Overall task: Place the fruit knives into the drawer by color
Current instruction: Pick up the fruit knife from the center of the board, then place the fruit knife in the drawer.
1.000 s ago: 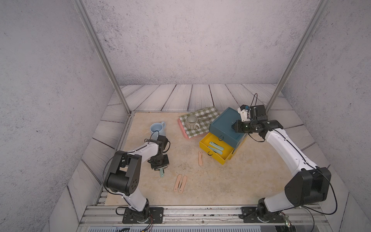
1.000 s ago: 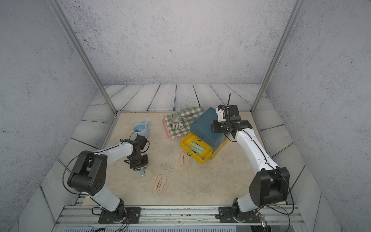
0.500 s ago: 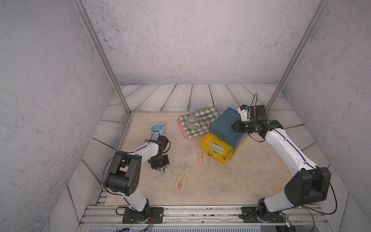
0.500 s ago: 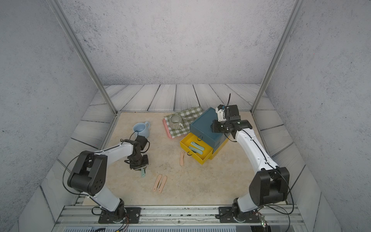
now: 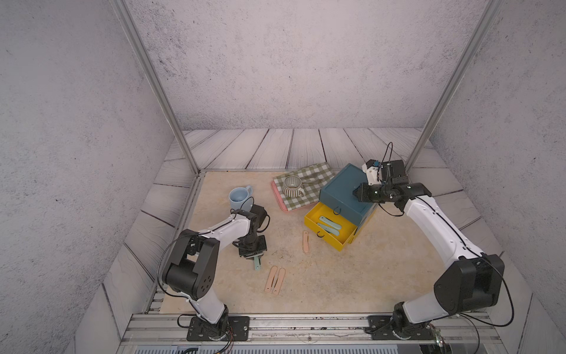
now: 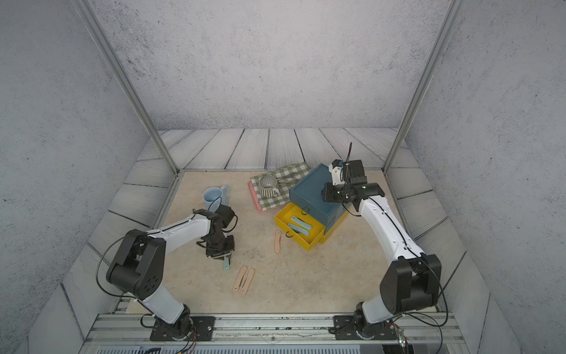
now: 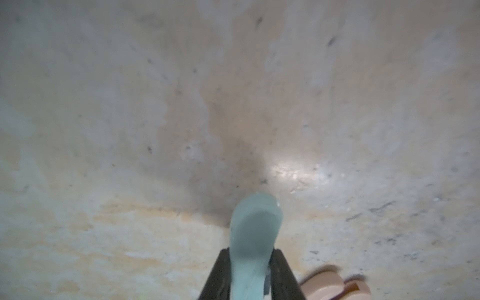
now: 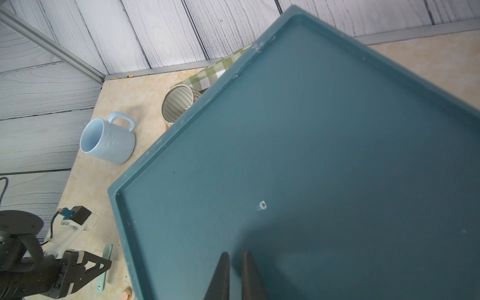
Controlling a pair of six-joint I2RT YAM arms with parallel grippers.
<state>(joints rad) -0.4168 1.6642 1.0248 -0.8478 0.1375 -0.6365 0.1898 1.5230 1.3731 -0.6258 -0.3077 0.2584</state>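
A slim mint-green folded fruit knife [image 7: 255, 220] with rounded ends is clamped between the left fingers [image 7: 219, 278], which are closed narrowly on its sides. In both top views its free end [image 5: 256, 264] [image 6: 226, 264] is seen sticking out from under the left arm's wrist toward the near edge of the beige tabletop [image 5: 337, 275]. A small rivet dot is visible near that end in the right wrist view. Whether the knife rests on the tabletop cannot be told.

The small boxy chest with a teal-blue top [image 5: 346, 187] is set at the far right. A yellow drawer [image 5: 310, 218] under the teal one is pulled out, and two more mint-green knives [image 5: 330, 221] [image 5: 328, 229] are laid inside it, side by side.

One peach-pink knife [image 5: 305, 241] is laid on the tabletop just beside the open drawer. Two further peach-pink knives [image 5: 271, 278] [image 5: 279, 280] are laid parallel nearer the front.

The right fingers [image 8: 220, 275] are held over the teal top, drawn nearly together with nothing between them.
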